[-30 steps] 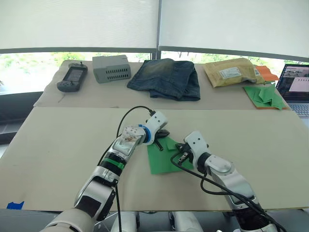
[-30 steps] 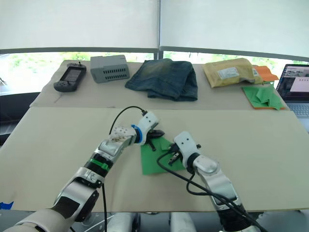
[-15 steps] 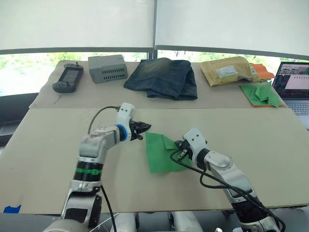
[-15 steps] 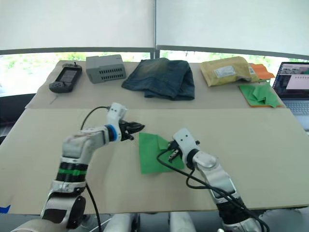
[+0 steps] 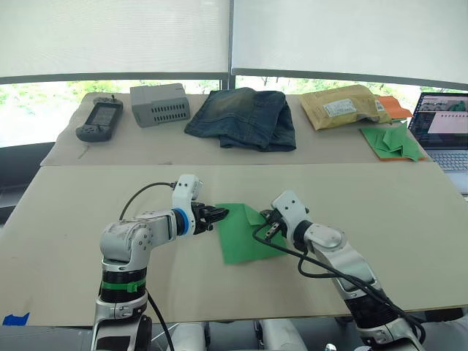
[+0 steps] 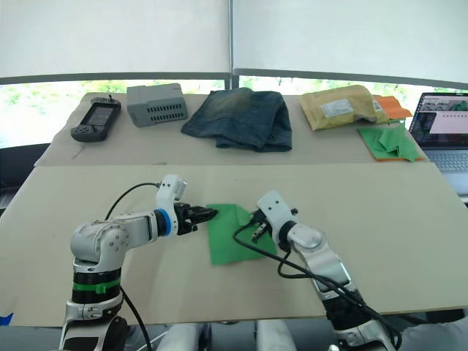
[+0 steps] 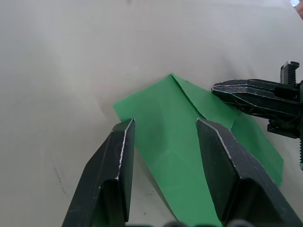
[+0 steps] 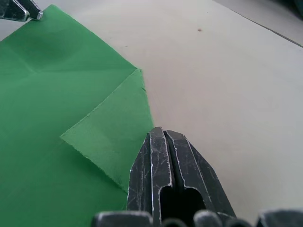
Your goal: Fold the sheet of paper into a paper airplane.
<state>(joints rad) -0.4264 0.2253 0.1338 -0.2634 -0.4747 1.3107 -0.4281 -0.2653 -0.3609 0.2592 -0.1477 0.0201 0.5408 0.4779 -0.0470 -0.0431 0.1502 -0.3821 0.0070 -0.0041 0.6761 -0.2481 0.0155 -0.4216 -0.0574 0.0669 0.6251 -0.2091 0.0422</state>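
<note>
Since the earlier frames the left hand [image 5: 218, 214] has swung out to the left and come back low, so it now reaches in sideways at the upper-left corner of the sheet of paper [image 5: 245, 235], while the right hand [image 5: 268, 221] has stayed at the folded-over corner.

The sheet of paper lies flat on the near worktop [image 5: 88, 278], just below the middle of the head views, with its upper-right corner turned down into a small flap [image 8: 111, 137]. In the left wrist view the left hand's fingers [image 7: 116, 165] are spread, one on each side of the sheet's corner, above the paper. The right hand's fingers [image 8: 163, 175] are pressed together, their tips at the flap's edge; whether they pinch it I cannot tell.

Farther back, across the upper part of the frame, stand a handheld device [image 5: 100, 119], a grey box [image 5: 160, 104], folded jeans [image 5: 244, 117], a padded envelope [image 5: 344, 106], a heap of green paper pieces [image 5: 393, 141] and, at the right edge, a laptop [image 5: 447, 131].
</note>
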